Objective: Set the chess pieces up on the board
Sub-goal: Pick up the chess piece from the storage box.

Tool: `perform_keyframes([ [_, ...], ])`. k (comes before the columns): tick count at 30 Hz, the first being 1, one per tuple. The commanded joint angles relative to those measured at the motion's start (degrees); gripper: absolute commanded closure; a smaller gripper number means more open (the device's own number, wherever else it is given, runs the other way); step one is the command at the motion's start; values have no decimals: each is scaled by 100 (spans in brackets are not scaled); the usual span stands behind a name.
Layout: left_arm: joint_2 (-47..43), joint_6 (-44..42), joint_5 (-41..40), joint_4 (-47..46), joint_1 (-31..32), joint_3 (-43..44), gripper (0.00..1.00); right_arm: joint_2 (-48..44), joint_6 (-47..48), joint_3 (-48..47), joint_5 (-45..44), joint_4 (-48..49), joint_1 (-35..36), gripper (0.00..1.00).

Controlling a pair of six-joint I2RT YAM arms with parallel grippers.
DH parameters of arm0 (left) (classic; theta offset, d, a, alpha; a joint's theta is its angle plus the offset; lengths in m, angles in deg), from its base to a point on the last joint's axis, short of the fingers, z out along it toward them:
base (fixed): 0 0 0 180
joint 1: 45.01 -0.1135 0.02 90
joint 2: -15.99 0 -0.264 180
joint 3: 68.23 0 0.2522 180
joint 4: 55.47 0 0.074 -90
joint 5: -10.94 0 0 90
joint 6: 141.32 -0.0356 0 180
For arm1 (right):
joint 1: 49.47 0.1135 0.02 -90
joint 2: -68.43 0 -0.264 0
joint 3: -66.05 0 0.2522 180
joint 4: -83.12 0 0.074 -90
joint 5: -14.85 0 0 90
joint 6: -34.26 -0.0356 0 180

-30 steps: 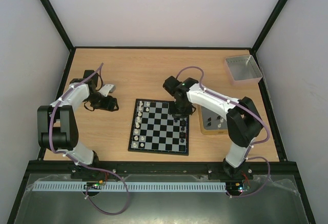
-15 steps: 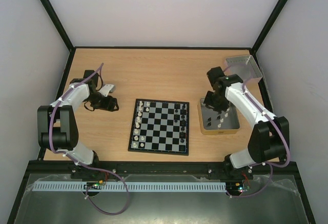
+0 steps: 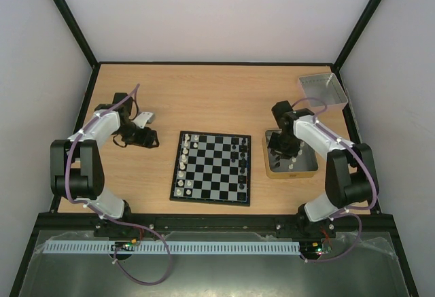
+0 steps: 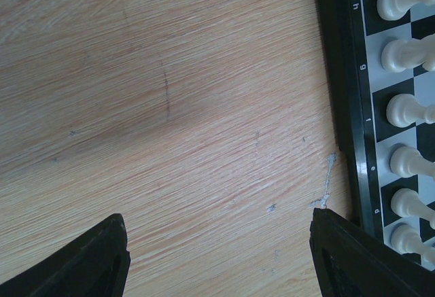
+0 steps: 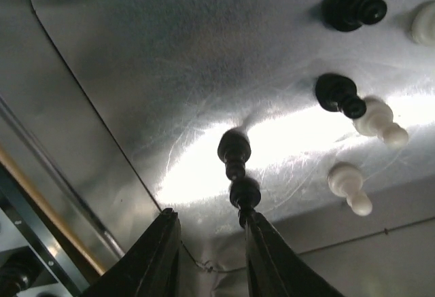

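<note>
The board [image 3: 211,168] lies in the middle of the table. White chess pieces [image 3: 182,168] line its left side and black pieces [image 3: 241,164] stand on its right side. My right gripper [image 3: 281,145] is down inside the tan-rimmed tin [image 3: 307,168]. In the right wrist view it [image 5: 207,214] is open and empty. A black piece [image 5: 234,155] lies on the tin floor just past the right fingertip [image 5: 249,215]. More black [image 5: 340,94] and white pieces [image 5: 377,124] lie further in. My left gripper [image 3: 147,137], [image 4: 217,232] is wide open over bare wood left of the board [image 4: 340,73].
A silvery grey tray [image 3: 323,92] stands at the back right corner. The tin's wall [image 5: 81,147] runs close along the left of my right fingers. White pieces [image 4: 401,1] stand in the board's edge column near my left gripper.
My right arm has swung from the board's right side over to the tin and lowered its gripper into it. The left arm has not moved.
</note>
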Motion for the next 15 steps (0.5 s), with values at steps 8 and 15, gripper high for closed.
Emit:
perform_keyframes([
  [8,19,23,-26,111,45,3,27,457,239,130,-58,365,-166,75],
  [15,42,40,-23,68,46,-14,27,524,251,235,-124,461,-208,79],
])
